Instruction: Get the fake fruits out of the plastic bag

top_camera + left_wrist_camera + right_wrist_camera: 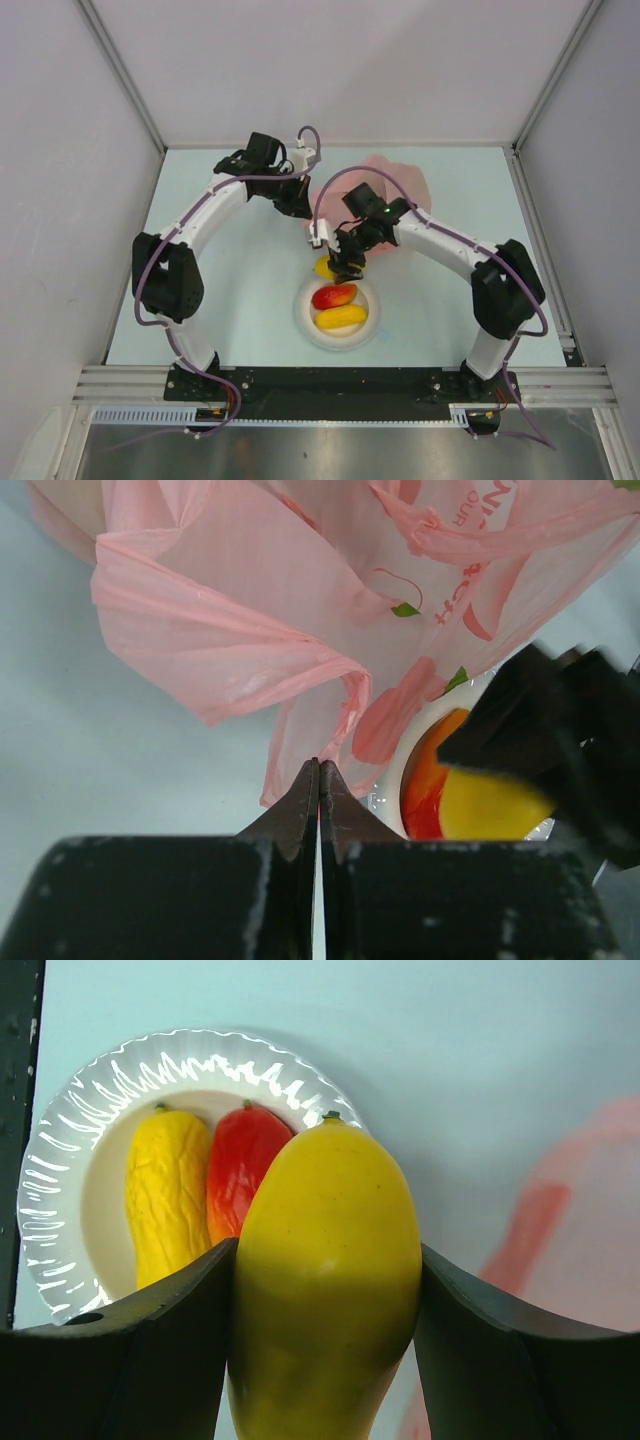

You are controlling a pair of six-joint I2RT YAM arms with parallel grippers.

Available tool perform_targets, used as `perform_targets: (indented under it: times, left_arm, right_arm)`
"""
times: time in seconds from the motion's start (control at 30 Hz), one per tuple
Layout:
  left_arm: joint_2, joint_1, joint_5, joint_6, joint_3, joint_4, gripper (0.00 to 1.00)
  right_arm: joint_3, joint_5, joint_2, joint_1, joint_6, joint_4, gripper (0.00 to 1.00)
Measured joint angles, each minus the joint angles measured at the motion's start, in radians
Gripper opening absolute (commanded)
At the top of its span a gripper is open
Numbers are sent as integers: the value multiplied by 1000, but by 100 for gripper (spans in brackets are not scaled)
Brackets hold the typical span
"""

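The yellow mango (325, 1290) is out of the bag. It sits between the two fingers (180, 1310) of the right end effector (325, 1258). The fingers stand wide apart and press on the mango from both sides, with its small stem end pointing away from the wrist. From above, the mango is right by the far rim of the white bowl (60, 1160). Two more fake fruits lie side by side in the bowl and touch each other: a red mango (238, 1170) and a bumpy yellow piece (165, 1200). The plastic bag (250, 610) is farther back, behind the right arm and away from the bowl. It is thin, pink and crinkly, with red and green prints on it. I cannot see any fruit through it. The left end effector (318, 770) is off to the left of the bag. Its two fingers are pressed tight together with no gap at all. A fold of the bag is pinched between the tips, and they hold it up. The surface is pale blue-green, with white walls around it.
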Motion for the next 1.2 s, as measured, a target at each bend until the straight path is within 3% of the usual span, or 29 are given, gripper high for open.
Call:
perform_targets:
  times: [0.47, 0.8, 1.0, 1.13, 1.2]
  left_arm:
    - [-88, 0, 1, -1, -60, 8, 0]
    - [-92, -18, -1, -1, -116, 15, 0]
    - [-102, -29, -3, 0, -119, 16, 0]
    - [-106, -35, -4, 0, -126, 21, 0]
    - [-106, -38, -6, 0, -126, 24, 0]
  right_arm:
    - [0, 4, 112, 52, -150, 52, 1]
    - [0, 17, 161, 54, -116, 72, 6]
    - [0, 17, 170, 57, -74, 69, 15]
    - [0, 16, 170, 58, -42, 67, 30]
    - [0, 16, 170, 58, -32, 66, 31]
